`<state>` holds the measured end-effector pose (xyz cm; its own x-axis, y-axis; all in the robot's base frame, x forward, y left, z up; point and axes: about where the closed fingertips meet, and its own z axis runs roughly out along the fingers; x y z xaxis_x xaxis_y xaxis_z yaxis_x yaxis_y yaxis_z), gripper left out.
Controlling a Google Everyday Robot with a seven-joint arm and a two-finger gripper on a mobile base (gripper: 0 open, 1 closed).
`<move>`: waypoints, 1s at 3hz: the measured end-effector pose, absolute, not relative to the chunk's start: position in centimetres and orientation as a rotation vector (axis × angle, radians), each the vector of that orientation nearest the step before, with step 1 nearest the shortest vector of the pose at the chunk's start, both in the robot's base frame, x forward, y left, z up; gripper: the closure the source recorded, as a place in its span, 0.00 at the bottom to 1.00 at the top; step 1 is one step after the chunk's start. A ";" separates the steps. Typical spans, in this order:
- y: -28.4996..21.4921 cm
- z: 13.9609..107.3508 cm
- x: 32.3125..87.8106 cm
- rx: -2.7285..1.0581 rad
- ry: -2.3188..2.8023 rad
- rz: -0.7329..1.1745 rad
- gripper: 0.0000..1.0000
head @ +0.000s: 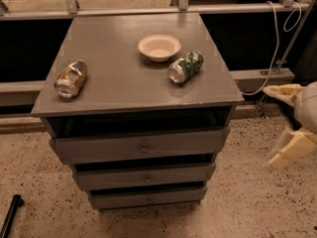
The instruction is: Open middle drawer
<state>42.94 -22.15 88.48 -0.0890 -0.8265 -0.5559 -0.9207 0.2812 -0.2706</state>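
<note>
The grey cabinet has three stacked drawer fronts. The middle drawer [168,174] is the mid-sized front with a tiny dark knob at its centre, and it sits nearly flush with a dark gap above it. The taller top drawer [99,148] is above it and the narrowest bottom drawer [114,200] is below. My gripper [269,127] is at the right edge of the view, beside the cabinet's right side and apart from it. Its two cream fingers [290,150] are spread open and hold nothing.
On the cabinet top [114,78] lie a white bowl [159,47], a green can [185,67] on its side and a brown can [72,77] on its side. A white cable [271,43] hangs at the right. A black rod [10,214] lies on the speckled floor at lower left.
</note>
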 end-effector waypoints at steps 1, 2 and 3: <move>-20.1 85.5 43.3 -1.578 1.897 0.286 0.00; -13.9 76.9 44.4 -1.456 1.693 0.499 0.00; -11.1 72.4 45.0 -1.423 1.542 0.533 0.00</move>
<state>45.01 -11.10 72.35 0.1137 -0.5263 -0.8427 -0.9343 0.2319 -0.2709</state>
